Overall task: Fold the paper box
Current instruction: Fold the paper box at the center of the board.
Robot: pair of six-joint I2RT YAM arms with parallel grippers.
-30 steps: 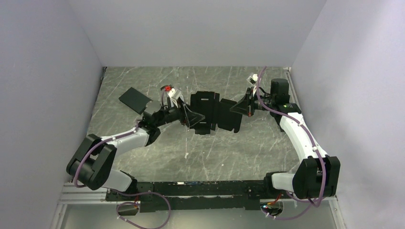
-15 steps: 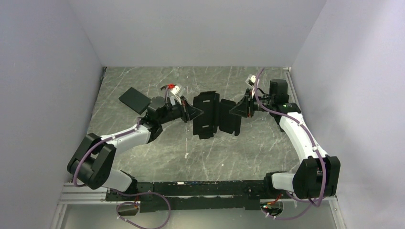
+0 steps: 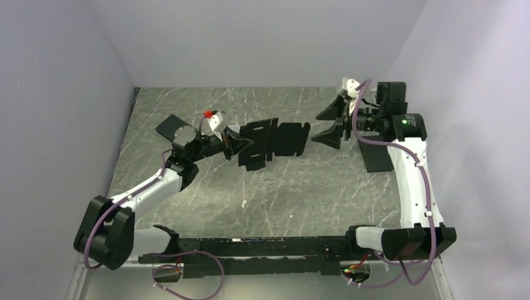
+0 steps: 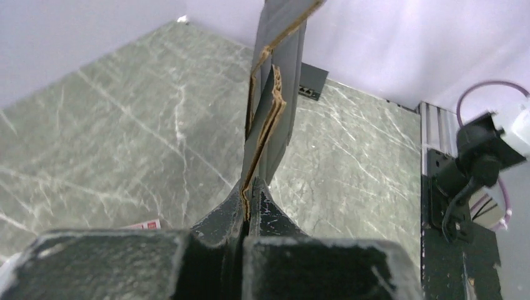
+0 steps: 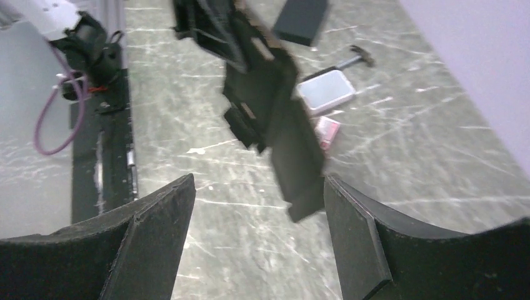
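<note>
The paper box (image 3: 275, 141) is a flat black die-cut sheet with flaps, held off the table and tilted. My left gripper (image 3: 240, 145) is shut on its left edge. In the left wrist view the box (image 4: 275, 94) rises edge-on from between the closed jaws of the left gripper (image 4: 250, 194), its brown cut edge showing. My right gripper (image 3: 322, 125) hangs open just right of the box's right edge, not touching it. In the right wrist view the box (image 5: 269, 106) hangs blurred ahead of the right gripper (image 5: 259, 181), whose wide-apart fingers hold nothing.
One plain black slab (image 3: 172, 127) lies at the back left behind the left arm, another (image 3: 377, 156) on the right under the right arm. A silver-grey case (image 5: 326, 90), a small red packet (image 5: 327, 131) and a small tool (image 5: 357, 56) lie beyond the box. White walls enclose three sides.
My left gripper closed on the box's left edge and drew it left and up, tilting it. My right gripper let go, opened and pulled back to the right and higher.
</note>
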